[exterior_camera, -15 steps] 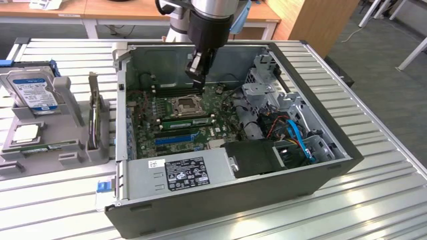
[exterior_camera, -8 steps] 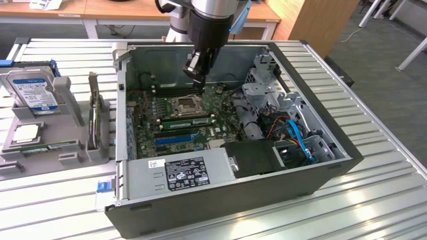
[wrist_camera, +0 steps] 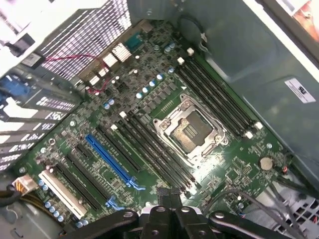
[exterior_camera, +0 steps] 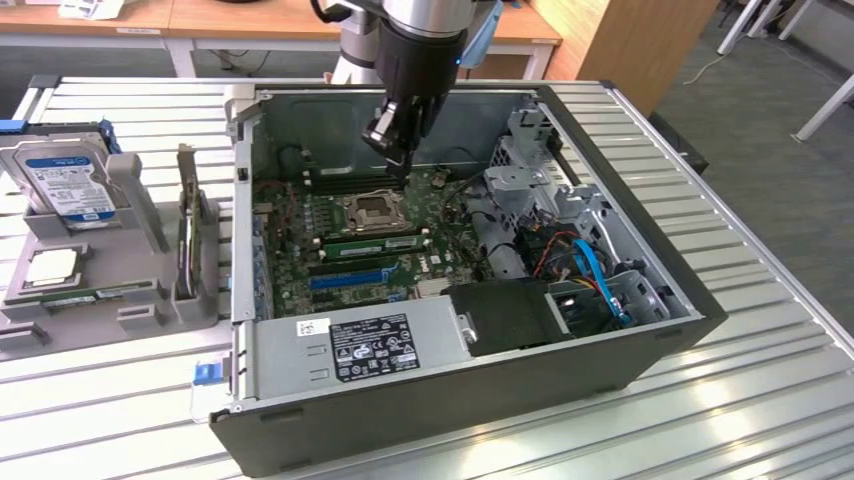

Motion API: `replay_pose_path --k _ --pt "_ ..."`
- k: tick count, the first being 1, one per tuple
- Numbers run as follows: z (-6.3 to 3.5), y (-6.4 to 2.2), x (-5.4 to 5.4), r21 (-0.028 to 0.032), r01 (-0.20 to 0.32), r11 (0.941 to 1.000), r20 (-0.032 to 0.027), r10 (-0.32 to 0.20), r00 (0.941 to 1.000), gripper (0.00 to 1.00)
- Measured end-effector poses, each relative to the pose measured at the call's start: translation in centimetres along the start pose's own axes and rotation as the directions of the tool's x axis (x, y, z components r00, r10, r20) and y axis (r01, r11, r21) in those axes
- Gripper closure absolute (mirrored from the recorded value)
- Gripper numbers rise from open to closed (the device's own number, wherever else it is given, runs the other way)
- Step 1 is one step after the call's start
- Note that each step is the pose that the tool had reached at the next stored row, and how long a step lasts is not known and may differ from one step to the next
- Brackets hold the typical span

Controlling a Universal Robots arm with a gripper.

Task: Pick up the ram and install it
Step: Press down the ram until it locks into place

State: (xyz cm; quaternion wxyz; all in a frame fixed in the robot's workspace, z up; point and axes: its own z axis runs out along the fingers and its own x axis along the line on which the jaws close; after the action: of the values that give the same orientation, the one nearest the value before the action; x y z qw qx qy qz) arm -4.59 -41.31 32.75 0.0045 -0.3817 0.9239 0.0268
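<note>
One closed black pincer (exterior_camera: 388,152) above green motherboard (exterior_camera: 350,240)

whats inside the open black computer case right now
Inside the black computer case: a green motherboard with empty silver processor socket, black memory slots and blue expansion slot. The grey power supply covers what lies beneath it.

An open computer case (exterior_camera: 467,390) lies on the counter (exterior_camera: 747,380), a circuit board (exterior_camera: 300,225) inside. At the exterior view's left, a holder (exterior_camera: 127,300) carries what seems a ram (exterior_camera: 94,296).
</note>
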Motion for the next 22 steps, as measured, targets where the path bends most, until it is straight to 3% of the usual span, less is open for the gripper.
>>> replay_pose_path --k 6,11,16,22 --pt "0.01 0.00 0.00 0.0019 -0.071 0.9975 0.0034 0.071 0.9975 0.90" --pt "0.01 0.00 0.00 0.0034 -0.131 0.9914 0.0063 0.131 0.9914 0.90" --pt "0.01 0.00 0.00 0.0046 -0.191 0.9817 0.0093 0.190 0.9816 0.90" --pt "0.02 0.00 0.00 0.0059 -0.260 0.9656 0.0130 0.260 0.9655 0.90"
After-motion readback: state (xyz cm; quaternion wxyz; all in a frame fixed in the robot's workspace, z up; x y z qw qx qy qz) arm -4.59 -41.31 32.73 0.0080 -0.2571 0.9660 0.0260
